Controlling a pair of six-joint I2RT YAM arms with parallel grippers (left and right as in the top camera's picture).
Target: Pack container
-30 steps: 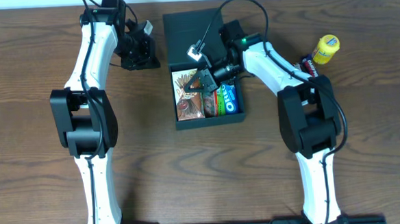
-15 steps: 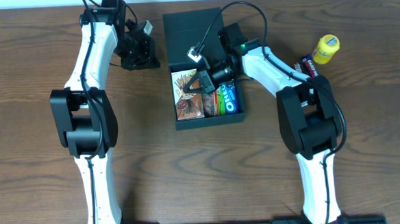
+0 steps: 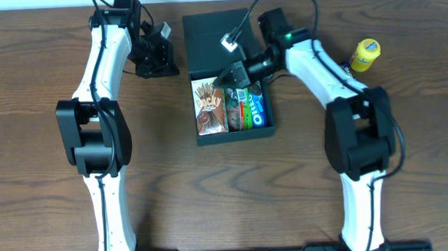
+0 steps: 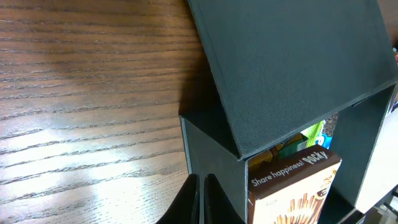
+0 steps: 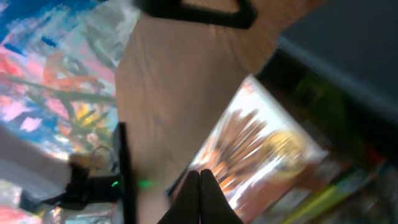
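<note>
The dark teal-black container (image 3: 235, 135) sits mid-table with its flap lid (image 3: 213, 41) open toward the back. Inside lie a brown Pocky box (image 3: 208, 106), a green packet and a blue Oreo packet (image 3: 255, 108). My right gripper (image 3: 226, 78) is shut and empty, hovering over the box's back part above the Pocky box (image 5: 261, 155); its view is blurred. My left gripper (image 3: 157, 60) is shut and empty, left of the lid. The left wrist view shows its fingertips (image 4: 200, 196) by the container's left wall (image 4: 211, 149), and the Pocky box (image 4: 295, 186).
A yellow-capped tube (image 3: 365, 54) and a dark snack packet (image 3: 350, 74) lie on the wooden table right of the right arm.
The right arm has swung up and back; its gripper moved from low over the Pocky box toward the box's back edge. The left arm has not moved.
</note>
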